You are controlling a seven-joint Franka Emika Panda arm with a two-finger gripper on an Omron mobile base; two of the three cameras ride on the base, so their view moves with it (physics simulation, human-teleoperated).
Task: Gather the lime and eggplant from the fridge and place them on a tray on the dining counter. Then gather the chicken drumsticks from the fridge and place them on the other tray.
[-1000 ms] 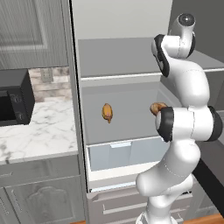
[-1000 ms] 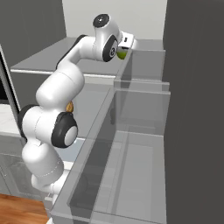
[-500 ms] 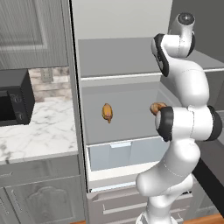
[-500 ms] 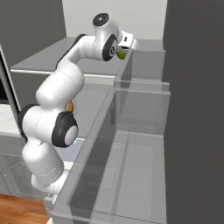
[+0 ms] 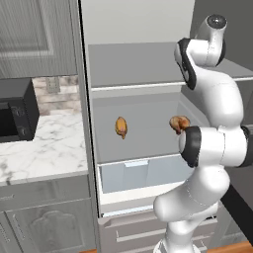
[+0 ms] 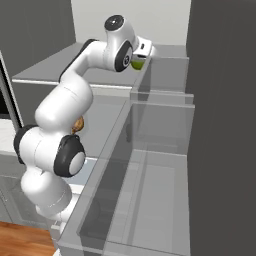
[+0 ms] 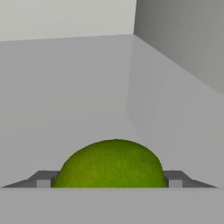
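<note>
Inside the open fridge [image 5: 138, 89], your claw [image 7: 113, 180] sits on the upper shelf with its tips pressed against the lime [image 7: 111, 164] between them, the two drumsticks [image 5: 121, 127] lie a shelf below it, and nothing is trayed yet.

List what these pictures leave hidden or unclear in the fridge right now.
- Lime: lower half cut off by the bottom of the hand view; in the right base view the hand covers most of it.
- Gripper: whether its fingertips touch the lime cannot be told.
- Right drumstick: partly behind the arm, left base view.
- Eggplant: not made out anywhere.
</note>
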